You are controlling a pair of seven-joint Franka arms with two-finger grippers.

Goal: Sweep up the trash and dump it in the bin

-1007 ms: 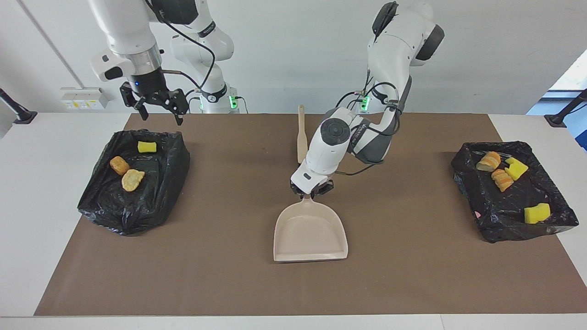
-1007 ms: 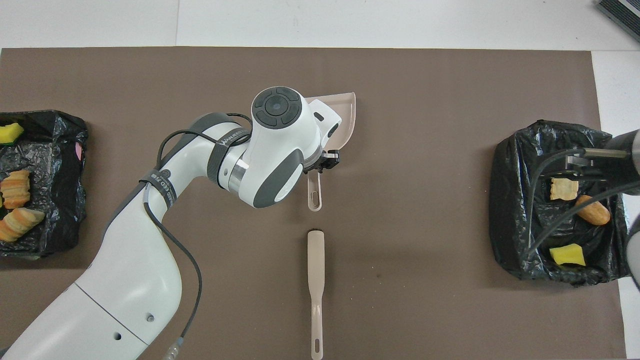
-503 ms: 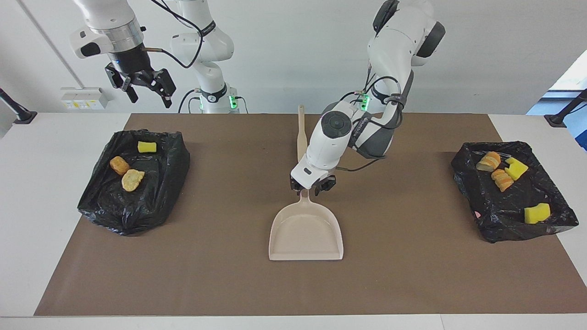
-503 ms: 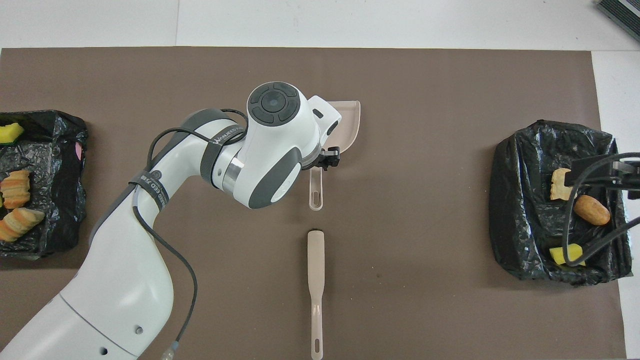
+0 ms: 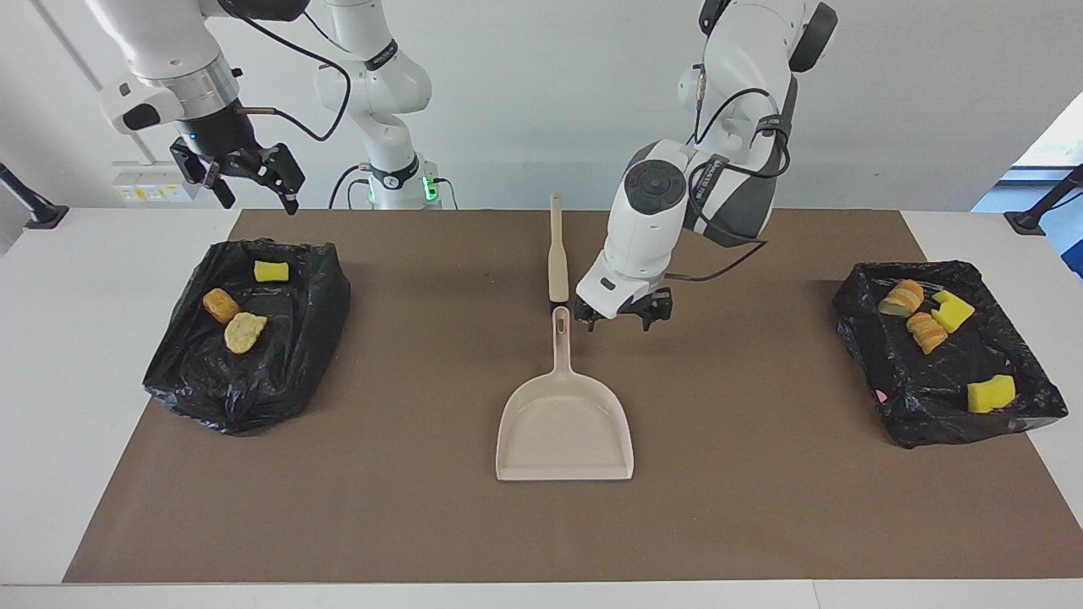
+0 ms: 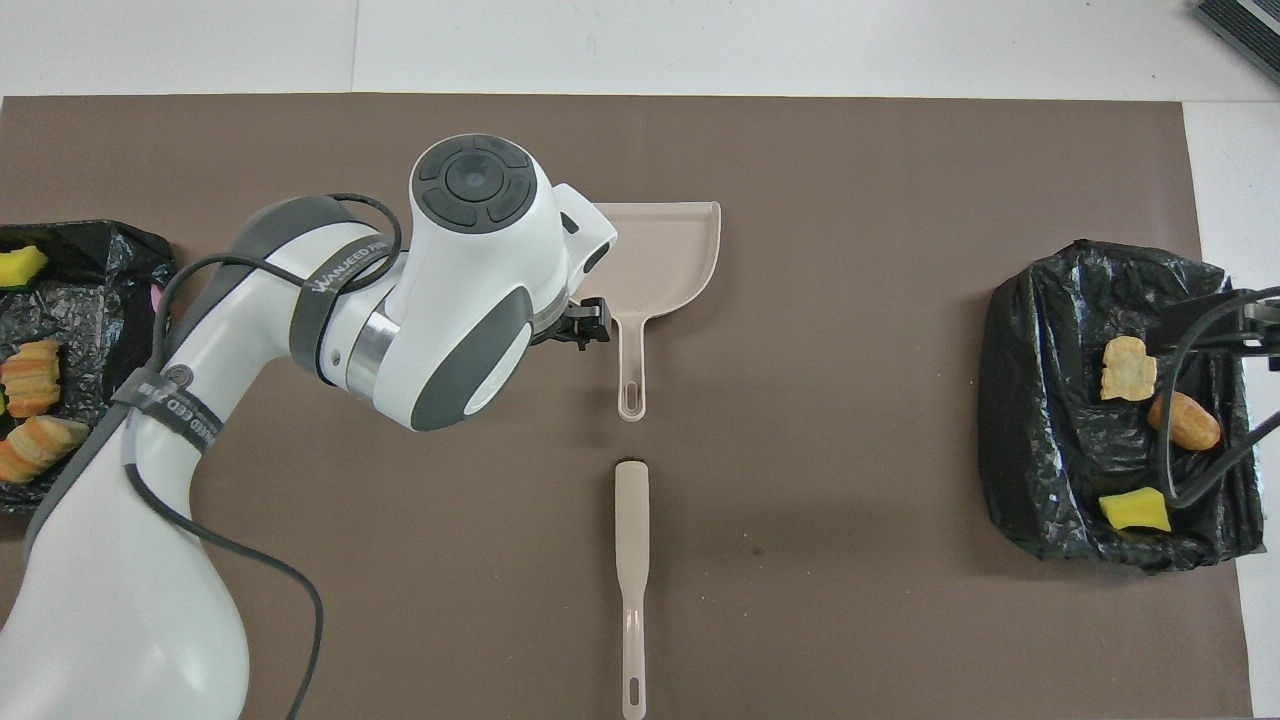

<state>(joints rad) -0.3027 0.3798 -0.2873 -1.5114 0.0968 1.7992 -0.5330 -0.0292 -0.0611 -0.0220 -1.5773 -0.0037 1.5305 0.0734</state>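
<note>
- Trash [image 5: 244,331]: three chunks lie in the black-lined bin [image 5: 211,389] at the right arm's end. The other four chunks [image 5: 926,331] lie in the second bin [image 5: 922,423] at the left arm's end. No loose bit shows on the brown mat [image 5: 761,507].
- Dustpan [image 5: 564,431]: flat at mat centre and empty. Its long axis runs 12–6 o'clock in the facing view, with the handle at 12, toward the robots.
- Brush [image 5: 557,254]: in line with that handle, nearer to the robots, with a small gap between them.
- Left gripper [image 5: 618,321]: fingers spread, holding nothing, raised well above the mat. The handle end sits below it, off to 9 o'clock in the facing view, not touching.
- Right gripper [image 5: 258,201]: spread, empty, raised at 12 o'clock of the three-chunk bin, waiting.
- Left arm is clearly nearer both tools. Sweeping looks done, so any re-grip would mean a shift down and sideways onto the handle.
</note>
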